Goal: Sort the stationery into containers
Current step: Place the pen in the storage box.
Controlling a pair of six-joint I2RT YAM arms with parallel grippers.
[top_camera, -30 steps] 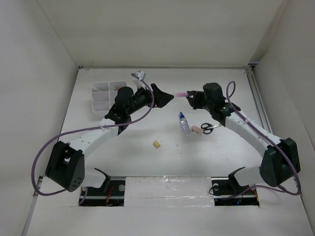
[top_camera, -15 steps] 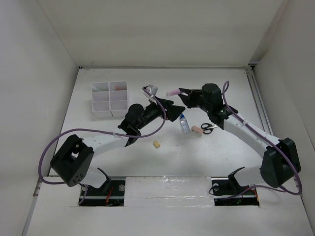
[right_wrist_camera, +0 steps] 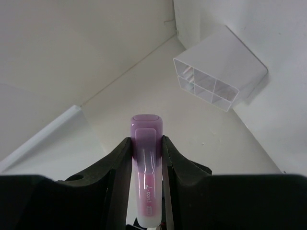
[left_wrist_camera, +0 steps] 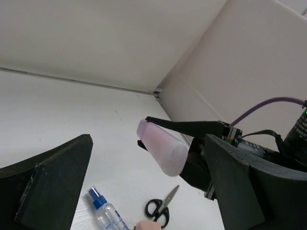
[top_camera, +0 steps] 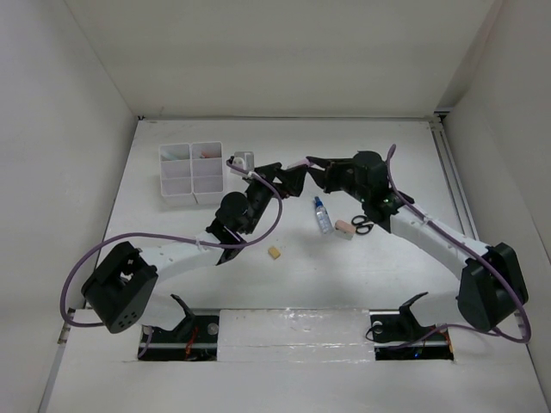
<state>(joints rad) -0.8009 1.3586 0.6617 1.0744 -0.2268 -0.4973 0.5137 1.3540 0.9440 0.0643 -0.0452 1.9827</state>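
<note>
1. The pink highlighter (right_wrist_camera: 145, 172) is a light, stiff plastic barrel. It is smooth and rounded, so it can twist or slide under a loose pinch. It is not fragile (a firm squeeze should do it no harm).
2. The right gripper (right_wrist_camera: 146, 146) is clamped across the capped end. The uncapped end sticks out well beyond the fingertips, and this free length is the obvious place for a second hold.
3. In the overhead view the highlighter is held in the air over the middle of the table. It is right of the white organiser tray (top_camera: 185, 194) and well apart from it.
4. The left gripper (top_camera: 288, 178) is spread wide and holds nothing. From its wrist camera, the highlighter's free end shows in the gap between its two fingers, slanted and touching neither.
5. This looks like a handover. The left jaws should close squarely on the uncapped end, clear of the right fingers.
6. Still on the table, near the right arm, are a blue-capped spray bottle (top_camera: 323, 215), a pink eraser (top_camera: 344, 227) and black-handled scissors (top_camera: 362, 224). A tan eraser (top_camera: 275, 252) lies nearer the left arm.
</note>
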